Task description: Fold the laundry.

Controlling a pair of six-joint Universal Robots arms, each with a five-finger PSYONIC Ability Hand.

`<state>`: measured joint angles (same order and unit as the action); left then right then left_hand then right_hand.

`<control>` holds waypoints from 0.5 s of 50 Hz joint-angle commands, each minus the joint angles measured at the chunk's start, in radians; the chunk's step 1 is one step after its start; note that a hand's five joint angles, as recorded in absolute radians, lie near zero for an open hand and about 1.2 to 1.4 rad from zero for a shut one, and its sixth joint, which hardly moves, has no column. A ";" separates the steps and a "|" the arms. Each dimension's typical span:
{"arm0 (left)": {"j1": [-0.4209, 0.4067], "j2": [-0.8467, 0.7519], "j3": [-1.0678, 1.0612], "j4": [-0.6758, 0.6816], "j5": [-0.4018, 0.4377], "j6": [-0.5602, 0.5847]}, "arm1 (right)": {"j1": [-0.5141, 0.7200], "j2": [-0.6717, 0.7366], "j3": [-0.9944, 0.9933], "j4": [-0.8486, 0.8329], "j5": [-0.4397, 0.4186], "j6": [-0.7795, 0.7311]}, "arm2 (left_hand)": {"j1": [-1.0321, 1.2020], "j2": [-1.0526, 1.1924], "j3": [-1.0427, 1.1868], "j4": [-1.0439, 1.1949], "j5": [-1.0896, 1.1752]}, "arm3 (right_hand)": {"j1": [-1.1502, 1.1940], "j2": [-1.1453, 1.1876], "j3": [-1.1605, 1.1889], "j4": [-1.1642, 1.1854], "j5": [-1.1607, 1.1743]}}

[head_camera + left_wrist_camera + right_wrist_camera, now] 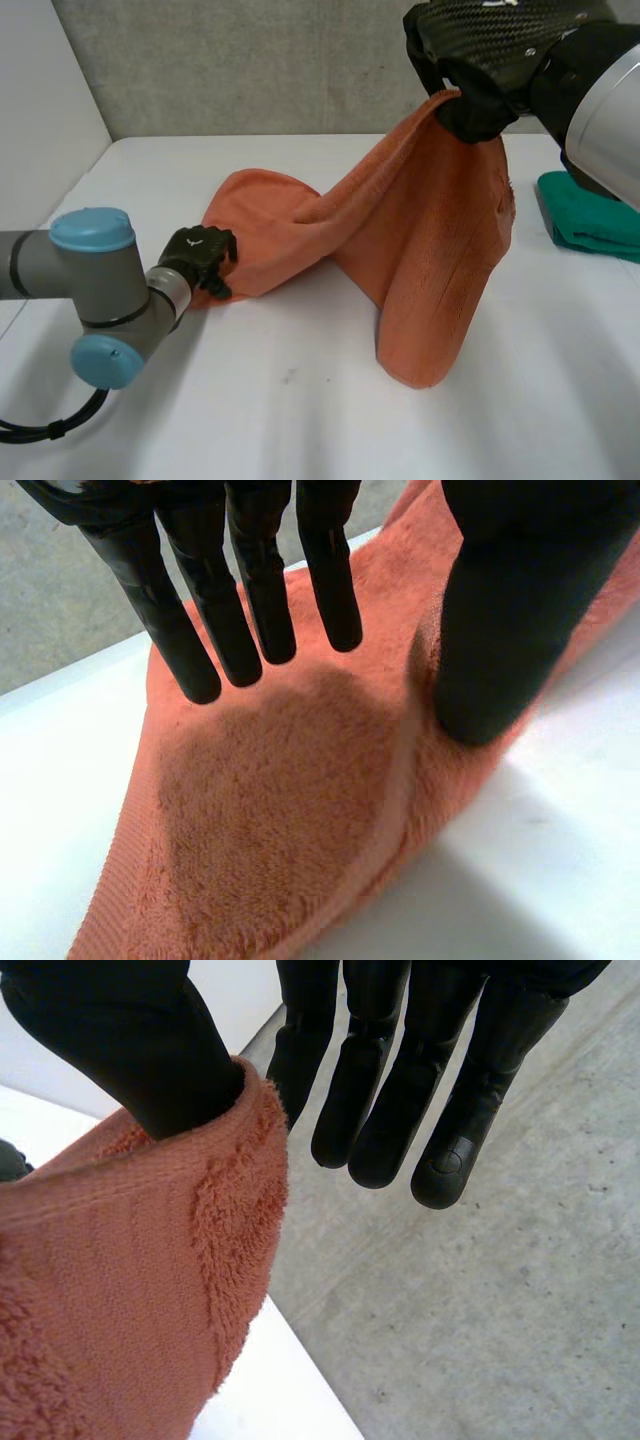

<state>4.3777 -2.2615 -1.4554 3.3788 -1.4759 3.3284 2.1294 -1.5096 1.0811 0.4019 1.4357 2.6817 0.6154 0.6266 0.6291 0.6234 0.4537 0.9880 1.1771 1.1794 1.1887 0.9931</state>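
An orange towel (430,260) is half lifted off the white table (300,420). My right hand (480,95) holds its top corner high at the back right, and the rest hangs down to the table. In the right wrist view the towel's hem (120,1290) wraps around the thumb, beside the nearly straight fingers (380,1110). My left hand (200,258) rests low at the towel's left end, which still lies on the table. In the left wrist view its straight fingers (250,600) hover over the towel (280,820), while the thumb (510,630) presses on the edge.
A folded teal cloth (590,215) lies at the table's right side, just beyond the hanging towel. A grey wall (250,60) runs behind the table's far edge. Bare table stretches across the front.
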 commanded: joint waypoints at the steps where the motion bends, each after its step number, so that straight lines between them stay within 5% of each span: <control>1: -0.007 0.108 -0.091 -0.029 0.006 0.002 | 0.003 0.008 0.013 -0.003 -0.001 -0.002 | 0.003 -0.008 -0.010 -0.005 -0.010 | 0.408 0.219 0.217 0.208 0.229; 25: -0.007 0.062 -0.082 -0.018 0.005 0.000 | 0.001 -0.001 -0.125 0.002 0.008 0.009 | 0.012 0.001 -0.002 0.004 -0.001 | 0.408 0.219 0.217 0.208 0.229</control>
<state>4.3766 -2.1833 -1.5535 3.3556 -1.4701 3.3315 2.1314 -1.5100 0.9860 0.3989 1.4400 2.6883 0.5749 0.5682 0.5717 0.5646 0.3817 0.9880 1.1771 1.1795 1.1887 0.9931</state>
